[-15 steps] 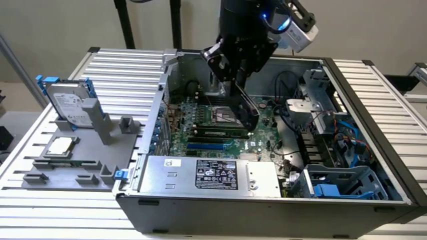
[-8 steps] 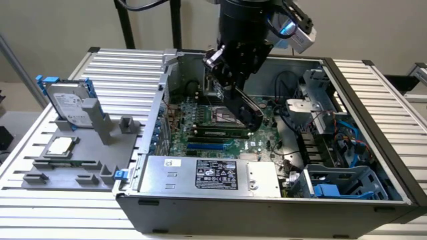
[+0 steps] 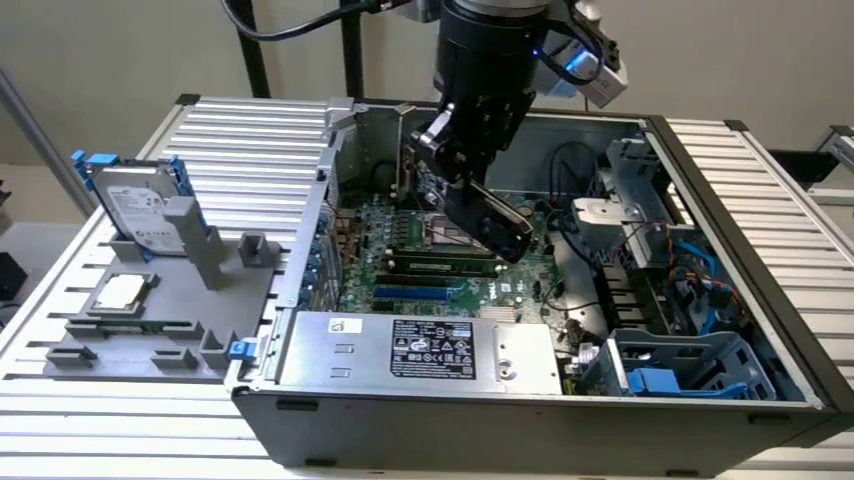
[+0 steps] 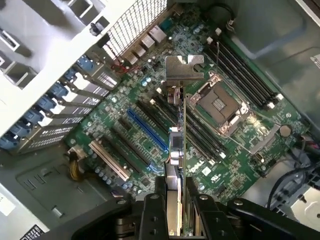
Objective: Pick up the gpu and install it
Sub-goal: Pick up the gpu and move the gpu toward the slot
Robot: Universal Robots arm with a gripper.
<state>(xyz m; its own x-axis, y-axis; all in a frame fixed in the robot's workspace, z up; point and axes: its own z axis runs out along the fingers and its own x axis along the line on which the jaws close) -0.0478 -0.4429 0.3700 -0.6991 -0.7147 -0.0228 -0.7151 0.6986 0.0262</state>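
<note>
My gripper [image 4: 175, 196] is clamped on the gpu [image 4: 176, 144], its two fingers pressing either side. The gpu stands edge-on between them, reaching out past my fingertips to its bracket [image 4: 181, 70], held above the green board [image 4: 107, 145] in the open case [image 3: 467, 440]

Above the motherboard [image 3: 441, 285], the case [image 3: 561, 438] is standing open at the top; its walls are hemming the sides, and loose cables [image 3: 707, 285] are cluttering the exterior view's right.
</note>
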